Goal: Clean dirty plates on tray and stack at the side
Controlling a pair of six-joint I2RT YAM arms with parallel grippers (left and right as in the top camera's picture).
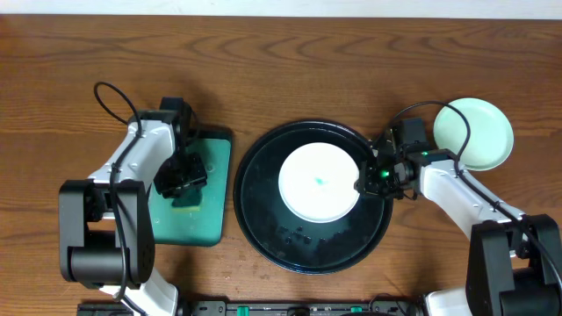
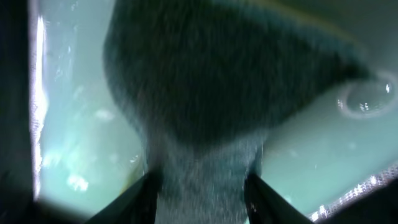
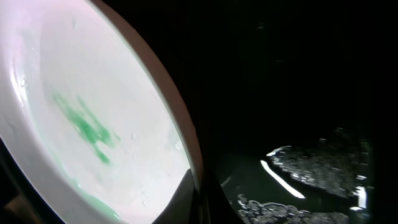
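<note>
A white plate [image 1: 318, 182], smeared teal at its centre, is sitting on the round black tray [image 1: 256, 219] mid-frame. The right jaws are pressing together on its right rim. At left, the left jaws are closing on a dark sponge [image 2: 205, 106] over a teal tray [image 1: 211, 219]. A mint plate [image 1: 481, 132] is lying clean-looking on the surface [image 1: 290, 61] at upper right. Wiping and stacking the white one seems to be left.

Far strip of worktop [image 1: 290, 61] lies open from left to right; the gap between teal tray [image 1: 215, 211] and black tray [image 1: 255, 211] is narrow; left end effector [image 1: 182, 180], closing on the sponge [image 2: 205, 93], covers the teal tray's middle; right end effector [image 1: 364, 180] blocks the right rim of the white plate [image 1: 318, 182], its left rim unobstructed; mint plate [image 1: 483, 140] occupies the far right.
</note>
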